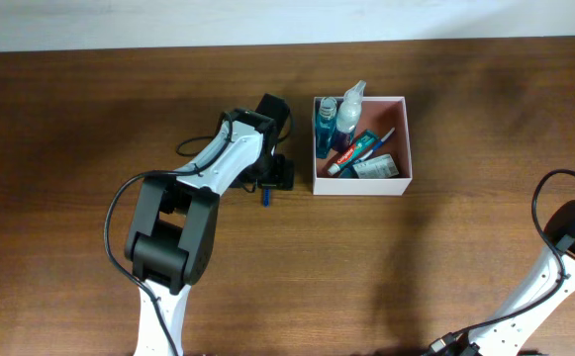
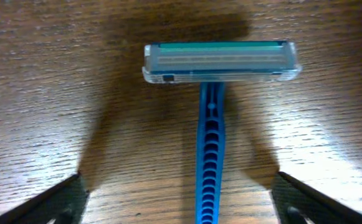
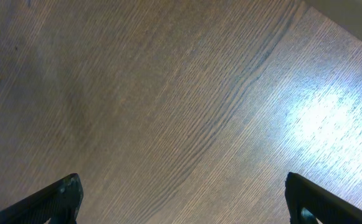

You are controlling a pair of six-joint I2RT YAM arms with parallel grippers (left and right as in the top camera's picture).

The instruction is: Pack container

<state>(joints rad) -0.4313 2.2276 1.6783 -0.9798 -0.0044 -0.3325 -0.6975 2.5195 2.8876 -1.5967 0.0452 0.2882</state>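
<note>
Left gripper (image 2: 179, 196) is spread wide over the blue razor (image 2: 210, 124) on the desk (image 2: 43, 93) — I'd center on the handle, drop low, then pinch. Container (image 1: 361, 185) sits just beside it, toiletries (image 1: 351, 138) inside

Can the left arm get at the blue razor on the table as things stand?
Probably yes. The left gripper is open directly over the razor, whose handle runs between the two fingers on bare table. Nothing lies on or against it, and the container stands clear to one side.
</note>
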